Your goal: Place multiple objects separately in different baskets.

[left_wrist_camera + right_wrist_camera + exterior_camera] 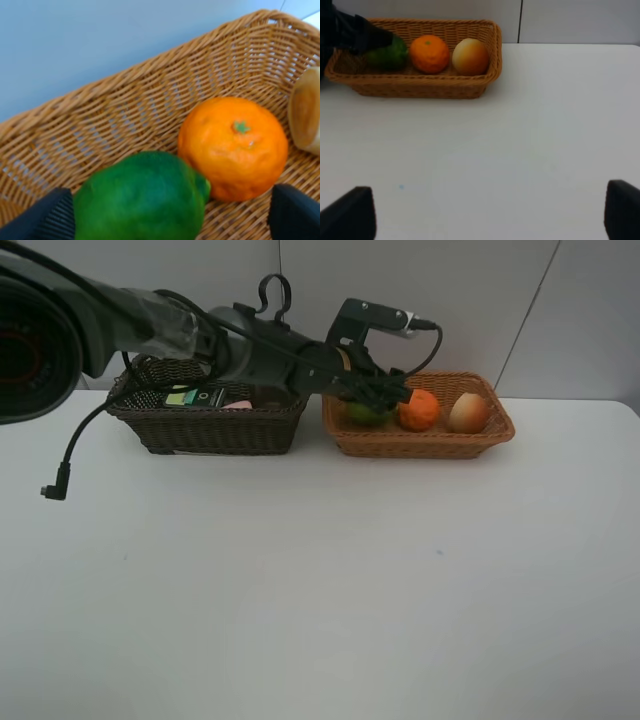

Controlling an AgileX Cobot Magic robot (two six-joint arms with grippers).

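Note:
The light tan basket (420, 445) holds a green lime (365, 412), an orange tangerine (419, 410) and a red-yellow apple (468, 412) in a row. My left gripper (385, 395) reaches across into this basket and stands open around the lime (140, 200), with a gap on the tangerine (232, 147) side. The dark brown basket (205, 430) holds a dark bottle with a green label (185, 397) and a pink item (238, 404). Over bare table, my right gripper (485, 215) is open and empty, facing the tan basket (420, 85).
The left arm and its cables stretch over the dark basket. A loose black cable (62, 475) hangs down to the white table (320, 590) at the left. A pale wall stands right behind both baskets.

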